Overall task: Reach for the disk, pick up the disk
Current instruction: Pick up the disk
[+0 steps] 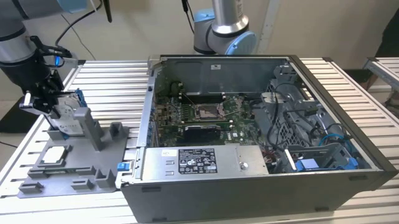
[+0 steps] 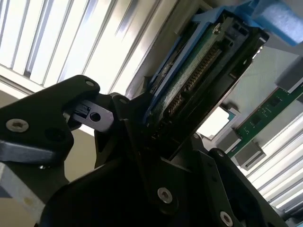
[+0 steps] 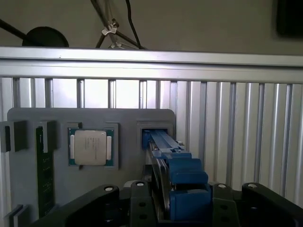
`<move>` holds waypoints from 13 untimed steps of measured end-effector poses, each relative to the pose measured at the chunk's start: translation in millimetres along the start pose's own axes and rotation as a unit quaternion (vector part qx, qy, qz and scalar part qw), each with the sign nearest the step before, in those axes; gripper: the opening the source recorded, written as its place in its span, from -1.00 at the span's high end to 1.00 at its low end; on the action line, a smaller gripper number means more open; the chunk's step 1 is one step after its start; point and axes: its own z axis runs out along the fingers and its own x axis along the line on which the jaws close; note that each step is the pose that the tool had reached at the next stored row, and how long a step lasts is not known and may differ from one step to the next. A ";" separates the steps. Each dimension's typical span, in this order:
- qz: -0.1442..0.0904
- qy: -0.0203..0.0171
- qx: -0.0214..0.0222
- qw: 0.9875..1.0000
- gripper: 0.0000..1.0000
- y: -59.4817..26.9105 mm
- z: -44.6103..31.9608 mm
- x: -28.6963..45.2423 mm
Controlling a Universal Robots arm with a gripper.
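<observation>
Disk: the disk (image 1: 67, 112) stands on edge in a slot of the grey tray (image 1: 84, 165), at the middle left of the exterior view.
Gripper: the gripper (image 1: 46, 105) is at the disk, coming from the exterior view's left.
Fingers: in both wrist views the black fingers (image 2: 135, 125) lie against the two flat sides of the disk (image 2: 199, 71) and appear to pinch it; I see no gap.
Key relation: the disk is between the fingers, not ahead of them. In the first wrist view its long axis runs from the gripper (image 3: 182, 201) straight away to the slot, the blue frame (image 3: 187, 177) edge-on.
Lift: its far end looks seated in the slot, so I judge it is gripped but not yet raised.
Surface: a slatted metal table (image 1: 112, 88) carries the tray.
Room: the chip (image 3: 90, 147) lies in its pocket just beside the slot; the open computer case (image 1: 249, 196) is well apart, to the exterior view's right.
</observation>
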 end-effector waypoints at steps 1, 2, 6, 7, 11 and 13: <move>0.000 0.000 0.000 1.000 1.00 0.0 0.0 0.0; 0.000 0.000 0.000 1.000 1.00 0.0 0.0 0.0; 0.000 0.009 0.000 1.000 1.00 0.0 -0.7 0.1; 0.000 0.010 0.000 1.000 1.00 0.0 -0.7 0.1; 0.000 0.010 0.000 1.000 1.00 0.0 -1.0 0.0; 0.000 0.010 0.000 1.000 1.00 0.0 -1.0 0.0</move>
